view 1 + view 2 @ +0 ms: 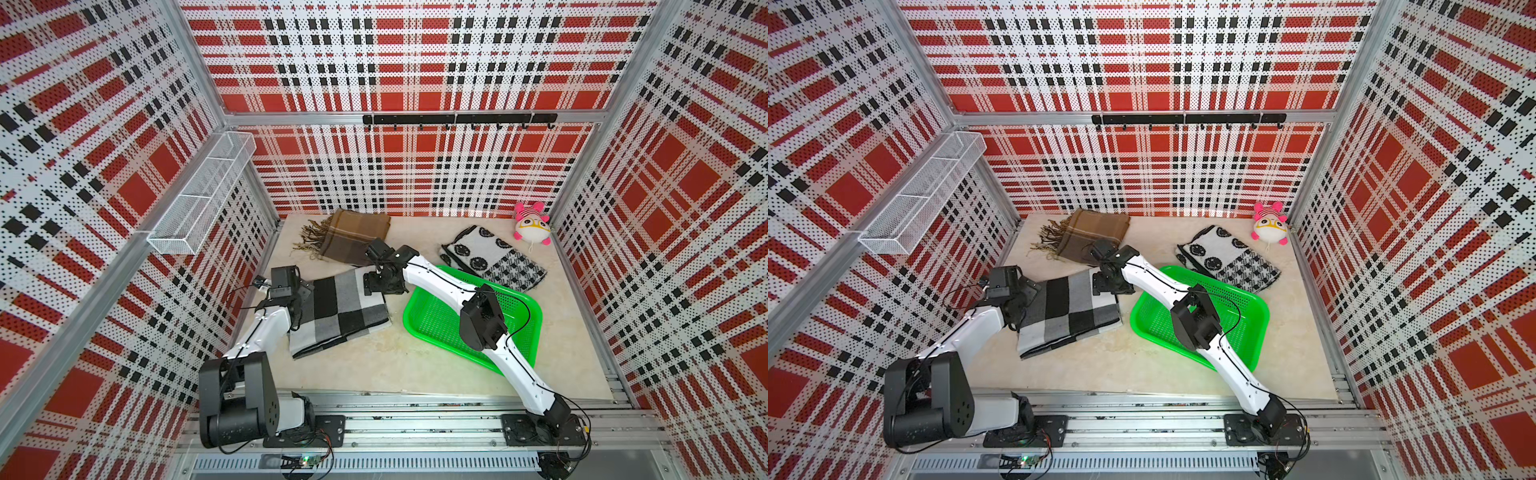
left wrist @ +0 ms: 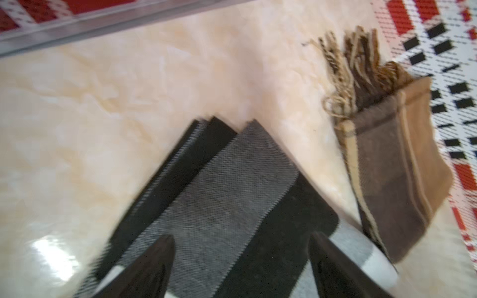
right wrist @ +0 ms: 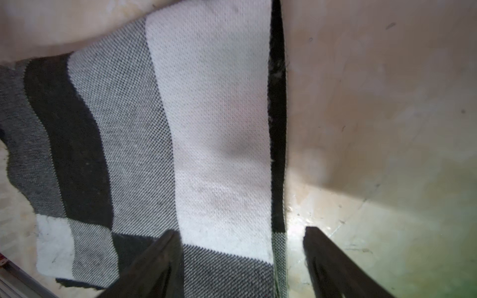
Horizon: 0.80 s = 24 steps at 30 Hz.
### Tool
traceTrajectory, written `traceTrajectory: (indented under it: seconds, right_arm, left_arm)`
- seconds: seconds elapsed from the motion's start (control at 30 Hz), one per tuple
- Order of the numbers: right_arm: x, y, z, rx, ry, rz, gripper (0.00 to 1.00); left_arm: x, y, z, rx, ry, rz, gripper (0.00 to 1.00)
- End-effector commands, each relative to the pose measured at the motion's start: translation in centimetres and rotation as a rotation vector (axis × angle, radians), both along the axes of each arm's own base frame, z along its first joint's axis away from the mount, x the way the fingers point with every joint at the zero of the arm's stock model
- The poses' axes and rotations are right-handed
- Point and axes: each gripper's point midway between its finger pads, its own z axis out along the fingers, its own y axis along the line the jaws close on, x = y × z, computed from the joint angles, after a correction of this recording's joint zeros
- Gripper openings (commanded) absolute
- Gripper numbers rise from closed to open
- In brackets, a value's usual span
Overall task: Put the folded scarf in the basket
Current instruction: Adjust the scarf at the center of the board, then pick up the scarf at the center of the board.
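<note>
1. Plainly, the folded scarf (image 1: 340,316), checked black, grey and white, lies flat on the marbled table (image 1: 395,365). It is just beside the green basket (image 1: 432,322) and outside it.
2. The left gripper (image 2: 240,236) hangs over the scarf's left corner with its jaws spread wide. That view is blurred, but it is not touching the cloth.
3. The right gripper (image 3: 240,230) is likewise spread, straddling the scarf's edge nearest the basket and clasping nothing.
4. A brown fringed scarf (image 1: 353,239), a patterned black-and-white scarf (image 1: 494,257) and a pink plush toy (image 1: 532,226) lie behind.
5. Lettering on the small circuit board (image 1: 307,459) is too small to read.
</note>
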Motion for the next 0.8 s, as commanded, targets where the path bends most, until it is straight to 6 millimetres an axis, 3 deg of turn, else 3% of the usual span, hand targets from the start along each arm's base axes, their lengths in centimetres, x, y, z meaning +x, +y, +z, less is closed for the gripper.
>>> traceTrajectory:
  seconds: [0.0, 0.23, 0.4, 0.47, 0.63, 0.77]
  right_arm:
    - [0.0, 0.8, -2.2, -0.006, 0.013, 0.025, 0.82]
    - [0.1, 2.2, -4.3, 0.035, 0.039, 0.047, 0.8]
    - [-0.3, 3.2, -4.6, 0.08, 0.064, 0.063, 0.68]
    - [-0.1, 3.0, -4.6, 0.073, 0.055, 0.053, 0.57]
    - [1.5, 1.1, -4.5, 0.015, 0.015, 0.02, 0.16]
    - [2.7, -2.0, -5.1, -0.072, 0.004, 0.003, 0.0]
  left_arm:
    - [-3.1, 2.1, -1.9, 0.035, 0.105, 0.065, 0.87]
    - [-4.0, 3.9, -2.7, 0.04, 0.138, 0.094, 0.87]
    - [-4.6, 4.8, -3.4, 0.025, 0.156, 0.11, 0.88]
    - [-4.6, 5.1, -3.3, 0.022, 0.151, 0.107, 0.89]
    - [-4.2, 5.0, -3.0, 0.02, 0.14, 0.086, 0.89]
    - [-3.5, 4.2, -3.2, -0.003, 0.126, 0.026, 0.89]
